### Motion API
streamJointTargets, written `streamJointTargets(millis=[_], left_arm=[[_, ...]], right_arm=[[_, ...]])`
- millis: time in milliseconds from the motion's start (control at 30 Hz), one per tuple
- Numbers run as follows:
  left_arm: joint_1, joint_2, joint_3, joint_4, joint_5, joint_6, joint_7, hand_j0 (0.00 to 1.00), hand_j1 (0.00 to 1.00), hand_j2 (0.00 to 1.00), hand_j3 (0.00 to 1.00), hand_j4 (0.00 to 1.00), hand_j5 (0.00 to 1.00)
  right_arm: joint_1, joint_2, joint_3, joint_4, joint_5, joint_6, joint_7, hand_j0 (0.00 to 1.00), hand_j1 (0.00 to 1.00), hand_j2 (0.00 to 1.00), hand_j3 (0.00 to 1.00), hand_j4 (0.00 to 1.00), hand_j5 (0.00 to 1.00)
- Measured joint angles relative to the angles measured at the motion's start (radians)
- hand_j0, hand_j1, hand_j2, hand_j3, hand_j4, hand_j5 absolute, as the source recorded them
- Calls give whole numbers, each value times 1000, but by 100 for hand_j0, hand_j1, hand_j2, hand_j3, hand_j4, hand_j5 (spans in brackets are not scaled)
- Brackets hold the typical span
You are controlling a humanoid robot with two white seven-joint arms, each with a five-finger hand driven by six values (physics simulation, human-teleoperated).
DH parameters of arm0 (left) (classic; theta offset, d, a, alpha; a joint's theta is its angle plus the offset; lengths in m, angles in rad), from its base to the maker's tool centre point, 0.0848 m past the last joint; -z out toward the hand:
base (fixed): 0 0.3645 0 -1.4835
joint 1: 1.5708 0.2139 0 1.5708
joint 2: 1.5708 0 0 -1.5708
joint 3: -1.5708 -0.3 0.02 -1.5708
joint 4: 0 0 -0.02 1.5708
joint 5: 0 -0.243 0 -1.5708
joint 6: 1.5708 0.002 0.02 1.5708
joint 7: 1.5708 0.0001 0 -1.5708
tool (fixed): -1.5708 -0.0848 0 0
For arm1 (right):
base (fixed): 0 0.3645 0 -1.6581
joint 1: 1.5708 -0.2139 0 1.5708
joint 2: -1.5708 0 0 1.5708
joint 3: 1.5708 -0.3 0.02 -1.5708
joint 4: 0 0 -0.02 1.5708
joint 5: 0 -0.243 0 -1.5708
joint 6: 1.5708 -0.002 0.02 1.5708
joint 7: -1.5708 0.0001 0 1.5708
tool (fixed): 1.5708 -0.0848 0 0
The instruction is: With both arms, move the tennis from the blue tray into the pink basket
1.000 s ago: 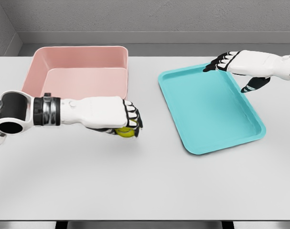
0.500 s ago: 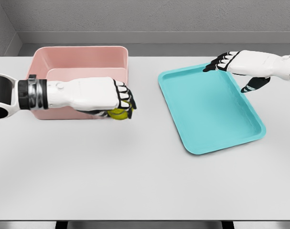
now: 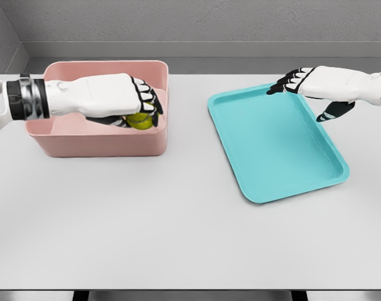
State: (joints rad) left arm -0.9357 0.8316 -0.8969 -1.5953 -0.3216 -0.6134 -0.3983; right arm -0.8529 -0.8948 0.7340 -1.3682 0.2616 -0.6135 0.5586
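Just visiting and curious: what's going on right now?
Left hand gripping yellow-green tennis ball, over pink plastic basket. Right hand open, at teal tray's far edge. Nothing blocking the basket.

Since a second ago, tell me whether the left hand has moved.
Yes. The left hand, shut on the tennis ball, went up and left in the picture, from the table in front of the pink basket to over it.
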Motion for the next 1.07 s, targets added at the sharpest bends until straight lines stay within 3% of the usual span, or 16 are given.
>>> streamJointTargets(millis=[400, 433, 467, 733, 833, 933, 1067], left_arm=[[-29, -38, 2, 196, -13, -1, 9, 57, 57, 57, 57, 57, 57], [-29, -44, 2, 211, -14, -1, 9, 65, 65, 65, 65, 65, 65], [-29, -48, 4, 221, -15, -1, 10, 98, 98, 98, 98, 98, 98], [-28, -52, 13, 237, -12, 1, 12, 100, 100, 100, 100, 100, 100], [-15, -47, 15, 225, -10, 0, 12, 100, 100, 100, 100, 100, 100], [25, 14, 33, 106, 33, 0, 13, 100, 100, 100, 100, 100, 100], [152, 134, 100, -10, 89, 0, 21, 100, 100, 100, 100, 100, 100]], right_arm=[[0, 0, 0, 0, 0, 0, -1, 100, 100, 100, 100, 100, 100], [0, 0, 0, 0, 0, 0, -1, 100, 100, 100, 100, 100, 100], [0, 0, 0, 0, 0, 0, -1, 100, 100, 100, 100, 100, 100], [0, 0, 0, 0, 0, 0, -1, 100, 100, 100, 100, 100, 100], [0, 0, 0, 0, 0, 0, -1, 100, 100, 100, 100, 100, 100], [0, -1, 0, 0, 0, 0, -1, 100, 100, 100, 100, 100, 100], [0, 0, 0, 0, 0, 0, -1, 100, 100, 100, 100, 100, 100]])
